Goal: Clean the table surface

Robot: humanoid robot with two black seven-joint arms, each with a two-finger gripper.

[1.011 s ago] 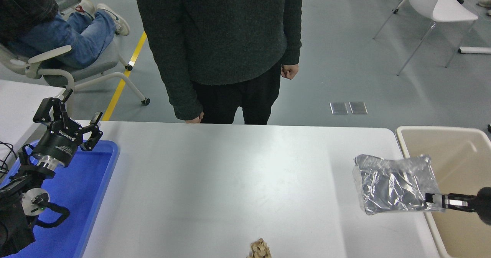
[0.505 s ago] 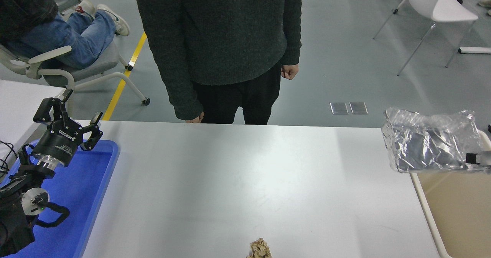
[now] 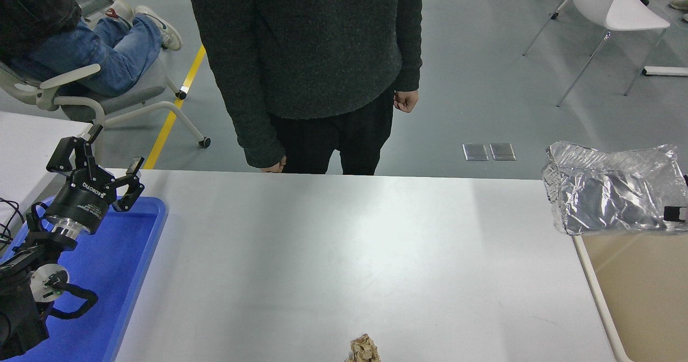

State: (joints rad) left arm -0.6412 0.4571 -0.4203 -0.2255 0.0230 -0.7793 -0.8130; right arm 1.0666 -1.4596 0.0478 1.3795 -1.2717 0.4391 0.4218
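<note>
Grey floor behind, a standing person (image 3: 306, 71) at the far edge; the table surface (image 3: 344, 254) fills the middle of the head view, between a blue tray (image 3: 115, 276) at left and a beige bin (image 3: 639, 292) at right.

Change over the last second: the crinkled silver foil bag (image 3: 613, 195) has gone from low over the table's right end to up and rightward, and now hangs over the bin's far end, off the tabletop. Over the last half second it shifted only slightly, so the carry seems nearly done. My reading: one piece of litter is as good as cleared, release pending.

Right gripper (image 3: 676, 213): only a dark tip shows at the picture's right edge, clamped on the bag's lower right corner; arm itself out of frame.

Left gripper (image 3: 99, 169): parked above the tray's far corner, fingers spread, holding nothing.

Remaining: a crumpled brown paper wad (image 3: 364, 349) at the table's near edge
</note>
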